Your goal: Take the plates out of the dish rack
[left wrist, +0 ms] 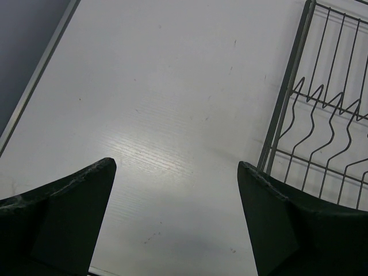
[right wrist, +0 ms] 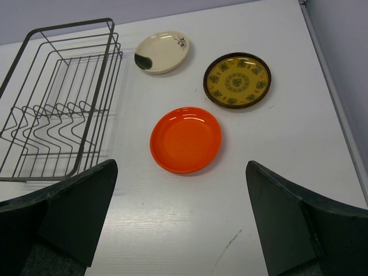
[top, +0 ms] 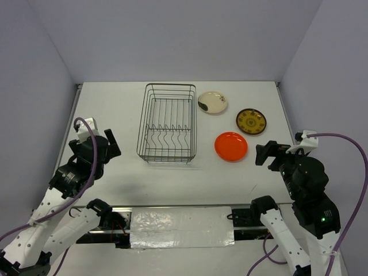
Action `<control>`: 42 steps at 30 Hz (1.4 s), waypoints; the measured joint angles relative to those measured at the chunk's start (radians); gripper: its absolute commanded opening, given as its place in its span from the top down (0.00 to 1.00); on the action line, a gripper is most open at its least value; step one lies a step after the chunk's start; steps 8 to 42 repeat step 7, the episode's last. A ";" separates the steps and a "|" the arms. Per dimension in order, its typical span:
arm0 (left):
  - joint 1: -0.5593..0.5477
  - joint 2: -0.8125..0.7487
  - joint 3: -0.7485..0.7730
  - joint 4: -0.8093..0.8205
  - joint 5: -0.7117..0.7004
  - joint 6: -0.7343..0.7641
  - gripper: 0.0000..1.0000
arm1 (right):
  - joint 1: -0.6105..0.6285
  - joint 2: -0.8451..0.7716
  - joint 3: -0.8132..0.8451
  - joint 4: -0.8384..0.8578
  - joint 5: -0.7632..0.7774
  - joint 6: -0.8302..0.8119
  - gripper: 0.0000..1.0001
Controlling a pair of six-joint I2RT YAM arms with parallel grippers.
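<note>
The dark wire dish rack [top: 167, 123] stands at the table's middle and holds no plates; it also shows in the right wrist view [right wrist: 57, 98] and the left wrist view [left wrist: 322, 115]. Three plates lie flat on the table to its right: a cream plate with a dark blotch [top: 213, 102] [right wrist: 162, 52], a dark brown plate with yellow pattern [top: 250, 121] [right wrist: 237, 80], and an orange plate [top: 231, 146] [right wrist: 186, 139]. My left gripper [top: 110, 144] [left wrist: 175, 190] is open and empty, left of the rack. My right gripper [top: 265, 153] [right wrist: 181, 198] is open and empty, just right of the orange plate.
The white table [top: 115, 103] is walled by grey panels at the back and sides. A strip with reflective film [top: 181, 227] runs along the near edge between the arm bases. Purple cables [top: 345, 144] loop off both arms.
</note>
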 measured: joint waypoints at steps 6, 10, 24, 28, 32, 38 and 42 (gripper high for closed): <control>0.000 -0.006 -0.009 0.008 -0.005 0.000 0.01 | 0.000 0.003 0.000 0.000 0.000 0.000 0.00; 0.000 -0.006 -0.009 0.010 -0.005 0.000 0.01 | 0.000 0.005 0.000 0.000 0.001 0.000 0.00; 0.000 -0.006 -0.009 0.010 -0.005 0.000 0.01 | 0.000 0.005 0.000 0.000 0.001 0.000 0.00; 0.000 -0.006 -0.009 0.010 -0.005 0.000 0.01 | 0.000 0.005 0.000 0.000 0.001 0.000 0.00; 0.000 -0.006 -0.009 0.010 -0.005 0.000 0.01 | 0.000 0.005 0.000 0.000 0.001 0.000 0.00; 0.000 -0.006 -0.009 0.010 -0.005 0.000 0.01 | 0.000 0.005 0.000 0.000 0.001 0.000 0.00; 0.000 -0.006 -0.009 0.010 -0.005 0.000 0.01 | 0.000 0.005 0.000 0.000 0.001 0.000 0.00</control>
